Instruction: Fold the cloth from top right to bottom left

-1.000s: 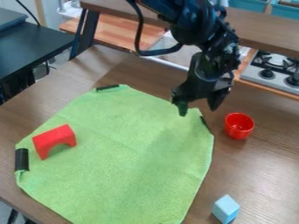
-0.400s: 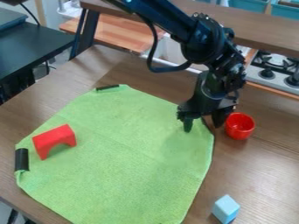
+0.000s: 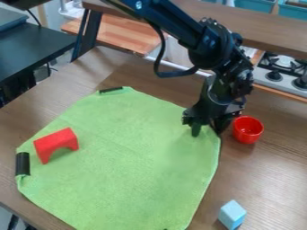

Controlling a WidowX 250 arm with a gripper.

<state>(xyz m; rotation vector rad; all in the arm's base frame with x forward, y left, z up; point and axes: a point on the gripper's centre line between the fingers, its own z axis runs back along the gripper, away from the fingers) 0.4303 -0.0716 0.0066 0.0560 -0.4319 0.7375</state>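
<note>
The black gripper [image 3: 207, 129] hangs down at the far right corner of the green cloth [image 3: 135, 152], tilted a little, with the cup just to its right; whether it is open or closed on the fabric I cannot tell. Above it the black arm [image 3: 210, 45] slants in from the far left, a black cable [image 3: 160, 60] looping down on its left side. The cloth lies spread and unfolded over the middle and near part of the brown wooden table [image 3: 264, 166], its far right corner at the gripper and its surface mostly flat. A small red cup [image 3: 247, 130] stands upright on the bare wood, off the cloth's right side. Toward the near right, apart from the cloth, sits a light blue block [image 3: 232, 214]. On the left part of the cloth rests a red arch block [image 3: 55, 143], and beyond it to the near left a black roll [image 3: 22, 164] lies at the cloth's left edge. A short black strip [image 3: 111, 90] runs along the far edge. Farther out, a dark table [image 3: 36, 49] stands at the far left, a lighter wooden board [image 3: 120, 33] behind the work surface, and a stove [image 3: 282, 74] at the far right.
</note>
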